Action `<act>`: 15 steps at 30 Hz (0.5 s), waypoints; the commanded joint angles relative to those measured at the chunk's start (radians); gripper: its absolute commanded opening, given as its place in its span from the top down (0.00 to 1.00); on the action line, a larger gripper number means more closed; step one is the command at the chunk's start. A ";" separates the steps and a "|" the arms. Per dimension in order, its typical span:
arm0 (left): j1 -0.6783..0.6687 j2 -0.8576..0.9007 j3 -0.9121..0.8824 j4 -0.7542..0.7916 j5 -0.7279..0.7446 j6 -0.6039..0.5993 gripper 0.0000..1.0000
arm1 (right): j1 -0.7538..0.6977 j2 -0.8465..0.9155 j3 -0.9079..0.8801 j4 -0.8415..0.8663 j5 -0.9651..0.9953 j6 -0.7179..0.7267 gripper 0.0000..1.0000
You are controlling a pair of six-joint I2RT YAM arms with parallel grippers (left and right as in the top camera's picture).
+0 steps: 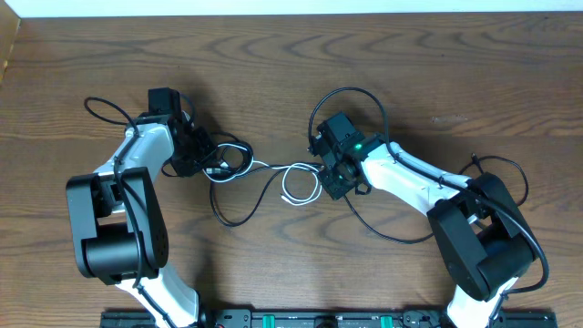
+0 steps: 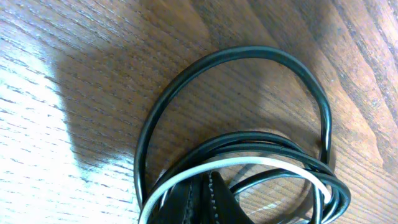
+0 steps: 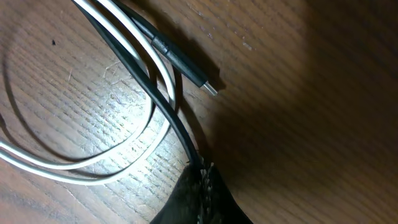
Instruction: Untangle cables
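Observation:
The black cable [image 1: 239, 217] and the white cable [image 1: 273, 167] lie tangled on the wooden table between my two arms. My left gripper [image 1: 208, 157] sits at the left knot. In the left wrist view it [image 2: 208, 177] is shut. Black cable [image 2: 230, 56] loops run in behind its tips, and the white cable [image 2: 249, 163] arcs across in front of them. My right gripper [image 1: 330, 182] is by the white loop. In the right wrist view it [image 3: 204, 168] is shut on the black cable [image 3: 168, 115], beside the white cable [image 3: 74, 171] and a black plug [image 3: 196, 73].
Thicker black arm wires [image 1: 109, 111] [image 1: 401, 239] curl behind the left arm and around the right arm. The arm bases stand at the front left [image 1: 118, 228] and front right [image 1: 483, 241]. A black rail [image 1: 319, 319] runs along the front edge.

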 commanded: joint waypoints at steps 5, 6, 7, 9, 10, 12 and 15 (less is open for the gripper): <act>0.004 -0.035 0.016 -0.041 -0.014 0.070 0.92 | -0.024 -0.061 -0.053 -0.043 0.030 0.069 0.99; 0.004 -0.056 0.025 -0.053 -0.023 0.070 0.92 | -0.026 -0.088 -0.053 -0.047 0.030 0.070 0.99; 0.004 -0.084 0.035 -0.064 -0.031 0.069 0.92 | -0.027 -0.123 -0.053 -0.053 0.030 0.069 0.99; 0.002 -0.140 0.043 -0.070 -0.030 0.068 0.92 | -0.032 -0.185 -0.053 -0.068 0.030 0.069 0.99; -0.005 -0.189 0.043 -0.069 -0.031 0.064 0.92 | -0.037 -0.213 -0.053 -0.078 0.031 0.069 0.99; -0.022 -0.245 0.043 -0.069 -0.046 0.061 0.92 | -0.048 -0.254 -0.053 -0.095 0.030 0.071 0.99; -0.065 -0.303 0.043 -0.070 -0.047 0.061 0.92 | -0.067 -0.299 -0.053 -0.114 0.026 0.073 0.99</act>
